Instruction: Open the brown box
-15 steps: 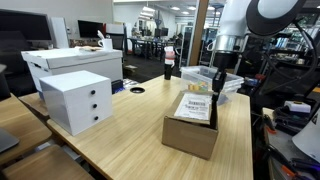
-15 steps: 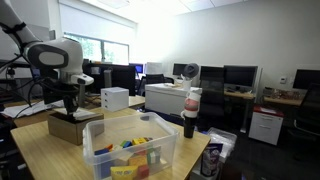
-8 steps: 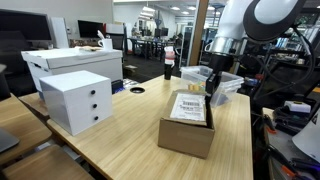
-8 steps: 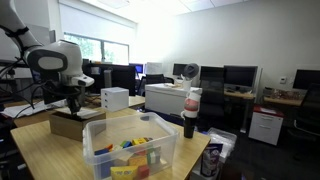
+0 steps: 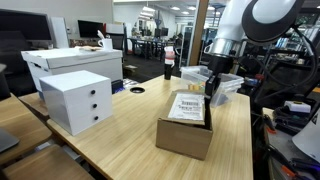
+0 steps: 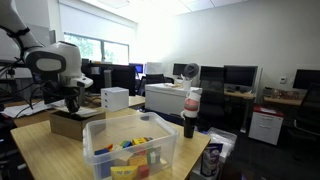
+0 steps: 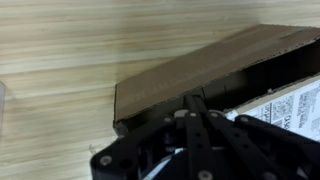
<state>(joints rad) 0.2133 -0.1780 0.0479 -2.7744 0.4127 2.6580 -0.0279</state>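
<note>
Brown box (image 5: 185, 132) looks barely opened, labelled flap (image 5: 188, 106) nearly flat; gripper (image 5: 211, 96) at its edge, clenched shut.

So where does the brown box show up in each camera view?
In an exterior view: the brown box sits low, just right of centre, white label on top.
In an exterior view: at the left, behind the clear bin.
Wrist view: its cardboard crosses the middle and right.
Shared landmark: the gripper, right at the box in all three.
</note>
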